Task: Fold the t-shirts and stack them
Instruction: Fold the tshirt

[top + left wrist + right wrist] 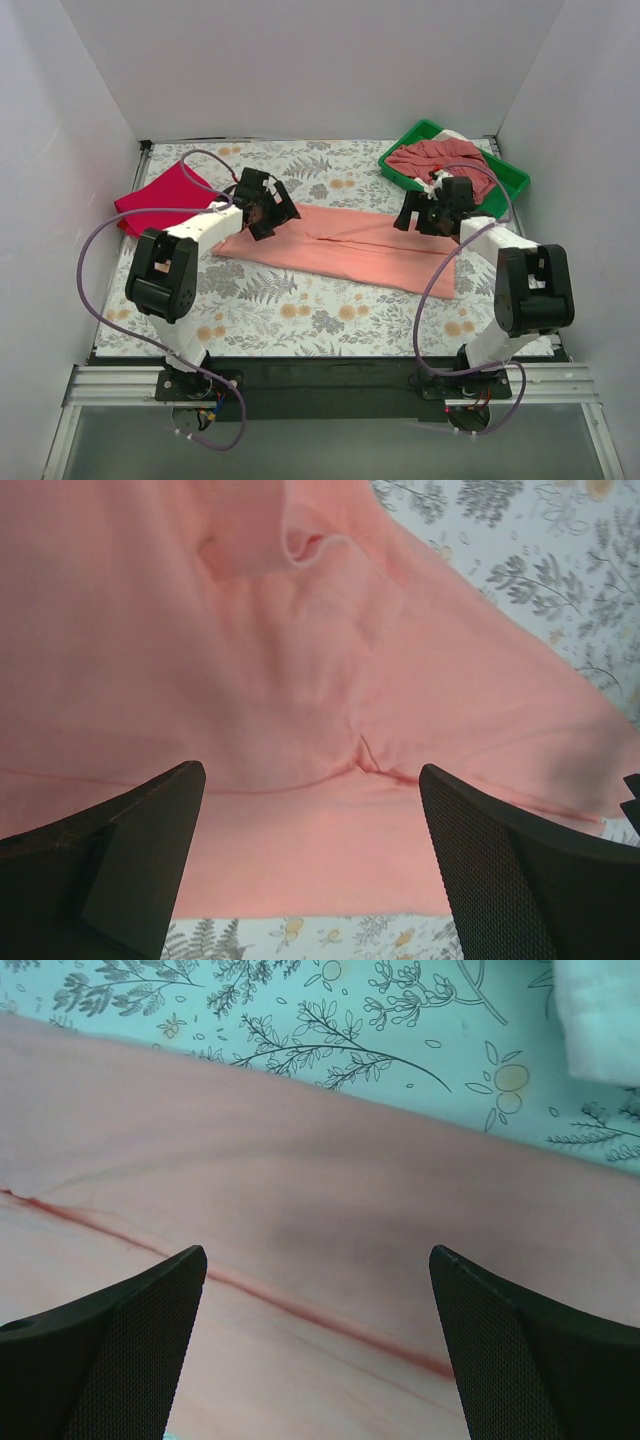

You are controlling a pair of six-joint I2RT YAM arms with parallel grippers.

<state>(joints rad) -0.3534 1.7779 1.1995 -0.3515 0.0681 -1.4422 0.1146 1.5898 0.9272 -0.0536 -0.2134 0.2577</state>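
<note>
A salmon-pink t-shirt [350,245] lies folded lengthwise into a long strip across the middle of the table. My left gripper [262,207] hovers open over its left end; the left wrist view shows the pink cloth [300,680] with a fold and a small pucker between the empty fingers. My right gripper [430,213] hovers open over its right end, the cloth's fold line [300,1305] showing between the empty fingers. A crimson-red t-shirt [160,198] lies folded at the far left. A dusty rose-red t-shirt [435,157] and a white one [455,137] lie crumpled in the tray.
The green plastic tray [510,180] stands at the back right. The table carries a floral-print cloth [300,310]. White walls close in the left, back and right. A white cloth edge [600,1010] shows at the right wrist view's upper right corner.
</note>
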